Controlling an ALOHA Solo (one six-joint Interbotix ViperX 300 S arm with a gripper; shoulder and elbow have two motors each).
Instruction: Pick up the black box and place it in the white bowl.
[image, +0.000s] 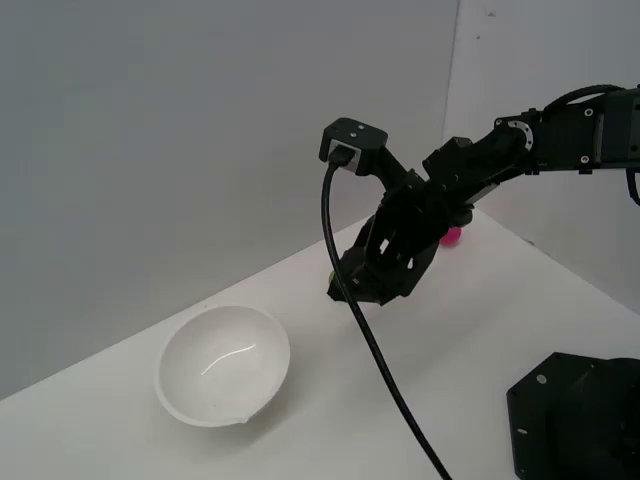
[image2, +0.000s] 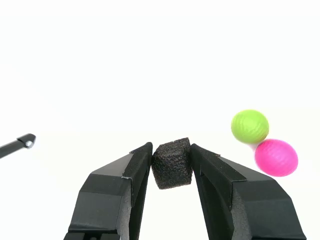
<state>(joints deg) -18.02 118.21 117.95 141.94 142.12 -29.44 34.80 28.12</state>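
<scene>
In the wrist view my gripper (image2: 171, 151) is shut on the black box (image2: 172, 165), a small matte black foam cube pinched between both fingertips. In the exterior view the gripper (image: 352, 290) points down just over the white table, right of the white bowl (image: 225, 365); the box is hidden there by the fingers. The bowl is deep, glossy and empty, and sits at the exterior view's left, about a bowl's width from the gripper.
A green ball (image2: 249, 126) and a pink ball (image2: 276, 157) lie touching each other beside the gripper. In the exterior view the green ball (image: 330, 272) peeks out by the fingers and the pink ball (image: 453, 236) lies behind the arm. A large black base (image: 580, 415) stands at the lower right. A black cable (image: 375, 350) hangs from the wrist camera.
</scene>
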